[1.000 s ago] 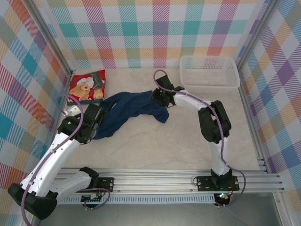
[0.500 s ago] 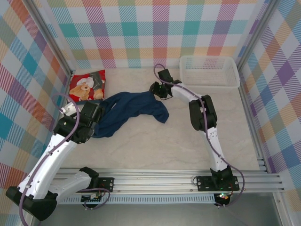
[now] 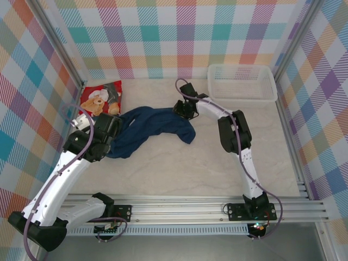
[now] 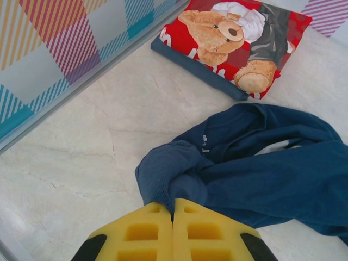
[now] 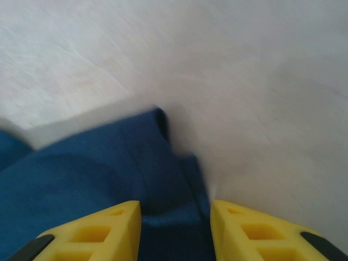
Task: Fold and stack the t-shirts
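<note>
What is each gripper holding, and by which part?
Left gripper pinches the navy t-shirt beside its collar; right gripper, open over another edge, holds nothing.

At the bottom edge, the gripper's point(image 5: 175, 217) yellow fingers point(image 5: 95, 231) stand apart over a blurred navy shirt point(image 5: 103, 168) on the pale table point(image 5: 244, 76).

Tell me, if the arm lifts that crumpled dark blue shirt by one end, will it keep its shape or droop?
Probably droop: the blue shirt lies in soft, twisted folds, so it looks floppy. It seems light; the left gripper bunches it with a small pinch. Pushed, it would likely wrinkle up rather than slide whole.
</note>
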`<state>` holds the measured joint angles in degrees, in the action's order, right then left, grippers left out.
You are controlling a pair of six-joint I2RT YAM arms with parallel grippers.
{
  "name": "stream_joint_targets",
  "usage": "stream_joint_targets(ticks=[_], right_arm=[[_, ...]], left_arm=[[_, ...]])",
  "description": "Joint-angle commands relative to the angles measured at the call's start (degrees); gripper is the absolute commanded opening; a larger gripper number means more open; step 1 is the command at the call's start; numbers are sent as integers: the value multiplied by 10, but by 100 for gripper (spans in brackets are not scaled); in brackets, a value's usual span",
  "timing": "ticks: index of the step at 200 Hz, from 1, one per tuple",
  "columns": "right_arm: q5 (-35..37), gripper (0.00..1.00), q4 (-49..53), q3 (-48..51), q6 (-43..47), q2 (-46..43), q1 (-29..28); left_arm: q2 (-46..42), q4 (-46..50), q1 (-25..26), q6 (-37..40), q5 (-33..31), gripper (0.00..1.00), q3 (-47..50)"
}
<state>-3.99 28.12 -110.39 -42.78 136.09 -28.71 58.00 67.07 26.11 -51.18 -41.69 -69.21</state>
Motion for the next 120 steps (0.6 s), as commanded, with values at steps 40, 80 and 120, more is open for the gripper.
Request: stream_joint_targets(ticks=[40, 80, 120], right_arm=[[81, 49, 99, 69, -116, -141, -3], [3, 45, 116, 54, -326, -114, -5], [-44, 46, 103, 66, -454, -94, -5]], left_arm=[[4, -23, -4, 27, -18, 0, -23], [3, -29, -4, 32, -10, 0, -16], [0, -32, -4, 35, -8, 0, -15]])
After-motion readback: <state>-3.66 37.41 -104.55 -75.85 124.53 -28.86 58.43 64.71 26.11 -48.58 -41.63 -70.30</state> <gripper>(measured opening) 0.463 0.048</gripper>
